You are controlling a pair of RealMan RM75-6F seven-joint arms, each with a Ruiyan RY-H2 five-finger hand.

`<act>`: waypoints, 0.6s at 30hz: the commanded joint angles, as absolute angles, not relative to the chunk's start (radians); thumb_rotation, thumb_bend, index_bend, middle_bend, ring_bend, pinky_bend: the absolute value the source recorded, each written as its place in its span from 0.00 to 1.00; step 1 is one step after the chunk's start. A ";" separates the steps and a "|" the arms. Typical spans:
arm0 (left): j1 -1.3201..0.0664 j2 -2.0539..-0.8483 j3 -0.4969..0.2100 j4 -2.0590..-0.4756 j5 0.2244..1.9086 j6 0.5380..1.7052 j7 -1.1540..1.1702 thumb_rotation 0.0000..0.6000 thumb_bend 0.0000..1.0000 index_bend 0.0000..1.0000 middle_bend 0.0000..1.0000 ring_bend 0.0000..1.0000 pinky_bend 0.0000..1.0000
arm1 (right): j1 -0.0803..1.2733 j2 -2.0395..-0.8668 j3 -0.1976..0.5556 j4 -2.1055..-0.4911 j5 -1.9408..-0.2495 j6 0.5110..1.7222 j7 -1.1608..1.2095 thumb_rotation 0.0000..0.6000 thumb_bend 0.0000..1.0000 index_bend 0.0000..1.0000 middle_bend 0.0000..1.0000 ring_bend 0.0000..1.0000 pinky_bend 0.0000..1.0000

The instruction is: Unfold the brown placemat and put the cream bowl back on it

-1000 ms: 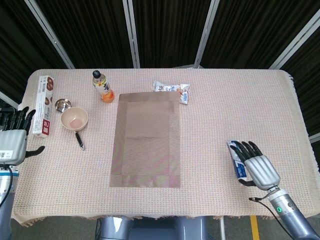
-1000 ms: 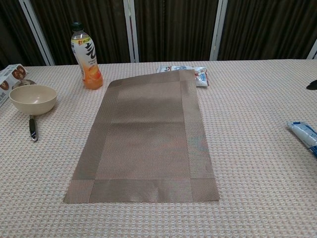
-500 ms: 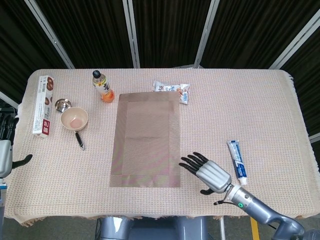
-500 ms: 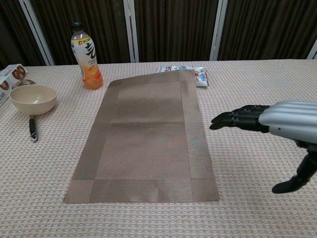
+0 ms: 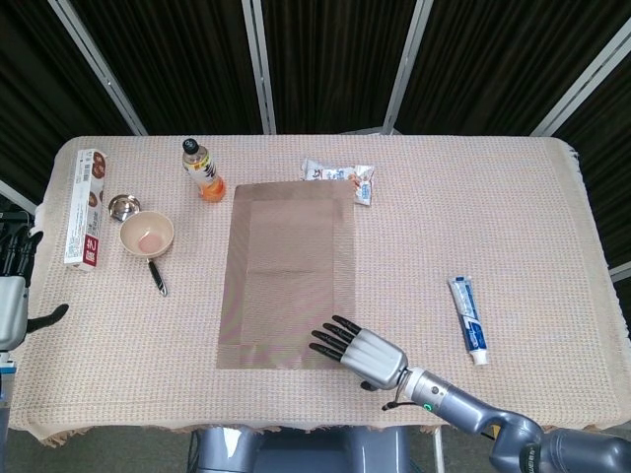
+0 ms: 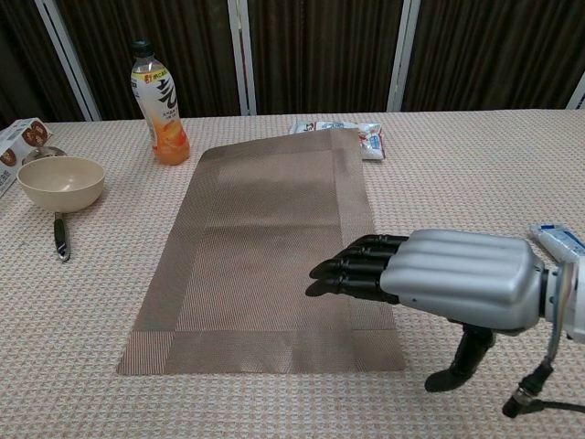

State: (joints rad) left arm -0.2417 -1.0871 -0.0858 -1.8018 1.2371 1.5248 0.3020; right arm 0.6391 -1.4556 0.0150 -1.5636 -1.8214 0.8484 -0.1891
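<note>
The brown placemat point(image 5: 288, 273) point(image 6: 271, 238) lies flat and unfolded at the table's middle, long side running away from me. The cream bowl point(image 5: 147, 234) point(image 6: 60, 181) stands on the cloth to its left, apart from it. My right hand point(image 5: 359, 354) point(image 6: 439, 274) hovers flat over the mat's near right corner, fingers stretched out toward the left, holding nothing. My left hand point(image 5: 12, 291) shows only at the left edge of the head view, off the table, thumb out and nothing in it.
A juice bottle point(image 5: 202, 169) point(image 6: 159, 102) stands behind the mat's far left corner. A snack packet point(image 5: 341, 176) lies at its far right corner. A black-handled tool point(image 5: 157, 277), a small metal cup point(image 5: 122, 207) and a long box point(image 5: 87, 204) sit near the bowl. A toothpaste tube point(image 5: 468, 317) lies at the right.
My right hand has swept left from beside the toothpaste tube to above the mat's near right corner. My left hand drew back off the left table edge.
</note>
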 commanded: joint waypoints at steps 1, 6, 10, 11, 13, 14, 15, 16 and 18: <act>-0.241 -1.089 -0.087 -1.799 1.238 1.521 0.303 1.00 0.00 0.00 0.00 0.00 0.00 | 0.651 -1.482 0.022 -1.532 -1.810 0.835 -0.216 1.00 0.00 0.03 0.00 0.00 0.00; -0.243 -1.096 -0.087 -1.792 1.241 1.507 0.305 1.00 0.00 0.00 0.00 0.00 0.00 | 0.653 -1.522 0.022 -1.490 -1.791 0.830 -0.251 1.00 0.00 0.04 0.00 0.00 0.00; -0.241 -1.099 -0.092 -1.788 1.243 1.505 0.305 1.00 0.00 0.00 0.00 0.00 0.00 | 0.651 -1.537 0.014 -1.468 -1.782 0.839 -0.269 1.00 0.00 0.04 0.00 0.00 0.00; -0.240 -1.100 -0.093 -1.788 1.243 1.504 0.306 1.00 0.00 0.00 0.00 0.00 0.00 | 0.649 -1.539 0.011 -1.466 -1.778 0.844 -0.270 1.00 0.00 0.04 0.00 0.00 0.00; -0.239 -1.100 -0.094 -1.789 1.243 1.502 0.305 1.00 0.00 0.00 0.00 0.00 0.00 | 0.648 -1.542 0.008 -1.463 -1.775 0.852 -0.273 1.00 0.00 0.04 0.00 0.00 0.00; -0.238 -1.100 -0.095 -1.789 1.244 1.500 0.305 1.00 0.00 0.00 0.00 0.00 0.00 | 0.648 -1.546 0.006 -1.457 -1.773 0.857 -0.280 1.00 0.00 0.04 0.00 0.00 0.00; -0.238 -1.101 -0.096 -1.788 1.244 1.498 0.305 1.00 0.00 0.00 0.00 0.00 0.00 | 0.648 -1.549 0.006 -1.453 -1.771 0.860 -0.284 1.00 0.00 0.04 0.00 0.00 0.00; -0.238 -1.101 -0.096 -1.788 1.244 1.497 0.305 1.00 0.00 0.00 0.00 0.00 0.00 | 0.648 -1.552 0.006 -1.449 -1.768 0.861 -0.287 1.00 0.00 0.04 0.00 0.00 0.00; -0.237 -1.101 -0.097 -1.789 1.246 1.494 0.304 1.00 0.00 0.00 0.00 0.00 0.00 | 0.650 -1.559 0.006 -1.439 -1.762 0.861 -0.297 1.00 0.00 0.04 0.00 0.00 0.00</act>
